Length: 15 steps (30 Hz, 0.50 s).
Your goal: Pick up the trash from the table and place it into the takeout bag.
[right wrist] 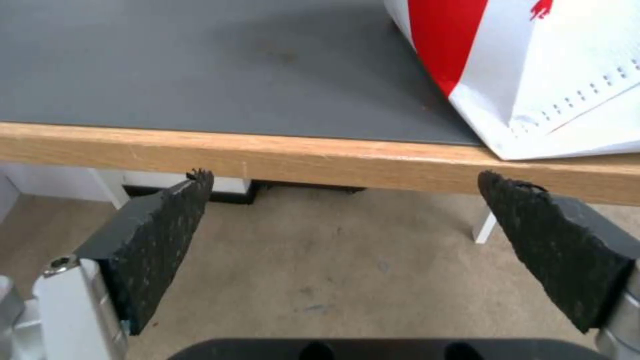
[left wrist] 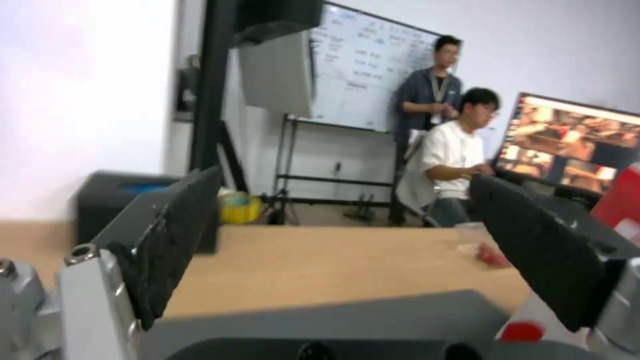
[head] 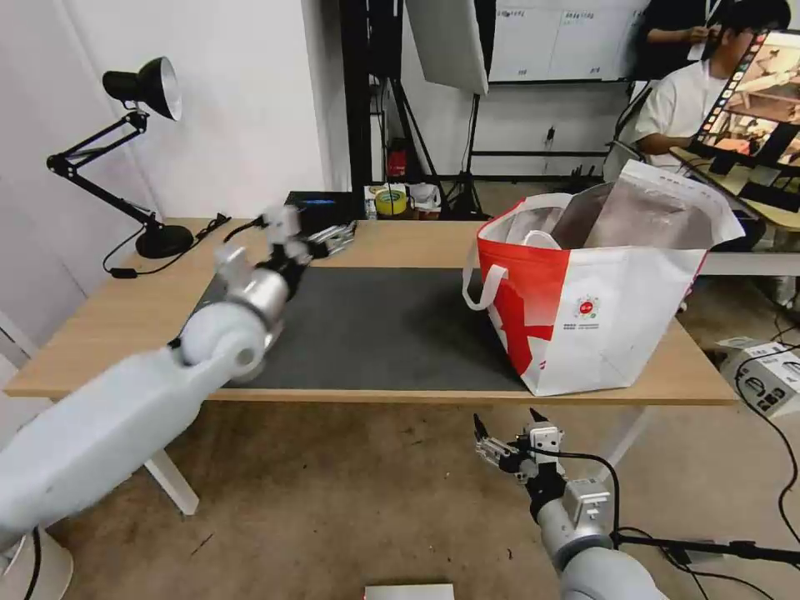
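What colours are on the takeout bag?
White with a red panel and silver foil lining; the takeout bag shows best in the head view.

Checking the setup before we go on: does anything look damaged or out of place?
On the right gripper, the black rubber pads are frayed and chipped at their tips. The white-and-red takeout bag sits at the front edge of the light-wood table, its corner off the dark grey mat.

I see takeout bag (head: 600, 308): white, red panel with white splashes, silver foil lining, small round red logo, white loop handles. Table (head: 125, 317): light wood, white legs. Mat (head: 392, 325): plain dark grey. Desk lamp (head: 133, 158): black. My right gripper (right wrist: 347, 225): speckled black pads (right wrist: 160, 240). Floor: beige-brown.
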### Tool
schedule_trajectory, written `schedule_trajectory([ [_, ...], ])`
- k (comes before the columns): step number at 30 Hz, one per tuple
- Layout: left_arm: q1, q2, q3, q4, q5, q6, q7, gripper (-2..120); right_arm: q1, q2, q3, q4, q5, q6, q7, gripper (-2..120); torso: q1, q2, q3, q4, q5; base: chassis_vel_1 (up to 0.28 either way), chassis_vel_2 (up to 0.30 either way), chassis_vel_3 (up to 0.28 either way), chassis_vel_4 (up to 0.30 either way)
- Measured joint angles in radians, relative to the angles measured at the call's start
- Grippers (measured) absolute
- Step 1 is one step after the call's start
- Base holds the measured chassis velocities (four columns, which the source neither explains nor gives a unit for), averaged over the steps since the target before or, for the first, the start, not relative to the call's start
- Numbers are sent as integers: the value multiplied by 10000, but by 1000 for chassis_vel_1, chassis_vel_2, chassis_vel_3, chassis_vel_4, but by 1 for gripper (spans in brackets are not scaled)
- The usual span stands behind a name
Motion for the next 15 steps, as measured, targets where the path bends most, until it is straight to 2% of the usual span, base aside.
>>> schedule_trajectory([
  [2, 1556, -3, -1302, -213, 691, -205, 235, 100, 0, 1, 0, 0, 0, 1, 0, 100, -1, 0, -1, 3, 6, 0, 0, 0, 0],
  [3, 1556, -3, -1302, -213, 691, -205, 235, 100, 0, 1, 0, 0, 0, 1, 0, 100, -1, 0, -1, 3, 6, 0, 0, 0, 0],
  [5, 2726, -57, -2095, -380, 1145, -510, 336, 100, 0, 0, 0, 0, 0, 0, 0, 100, 0, 0, -1, 4, 3, 0, 0, 0, 0],
  [6, 2726, -57, -2095, -380, 1145, -510, 336, 100, 0, 0, 0, 0, 0, 0, 0, 100, 0, 0, -1, 4, 3, 0, 0, 0, 0],
  [8, 3823, -280, -2841, -526, 1653, -906, 377, 100, 0, 1, -1, 0, 0, 0, 1, 100, -1, 0, 0, 1, 6, 0, 0, 0, 0],
  [9, 3823, -280, -2841, -526, 1653, -906, 377, 100, 0, 1, -1, 0, 0, 0, 1, 100, -1, 0, 0, 1, 6, 0, 0, 0, 0],
  [12, 5046, -839, -3854, -699, 2204, -1029, 375, 100, 0, 1, 0, 0, 0, 0, 0, 100, -1, 0, -1, 0, 6, 0, 0, 0, 0],
  [13, 5046, -839, -3854, -699, 2204, -1029, 375, 100, 0, 1, 0, 0, 0, 0, 0, 100, -1, 0, -1, 0, 6, 0, 0, 0, 0],
  [15, 5831, -1248, -4510, -771, 2610, -1082, 405, 100, -1, 1, 0, 0, 0, 0, 0, 100, 0, 0, -1, 0, 6, 0, 0, 0, 0],
])
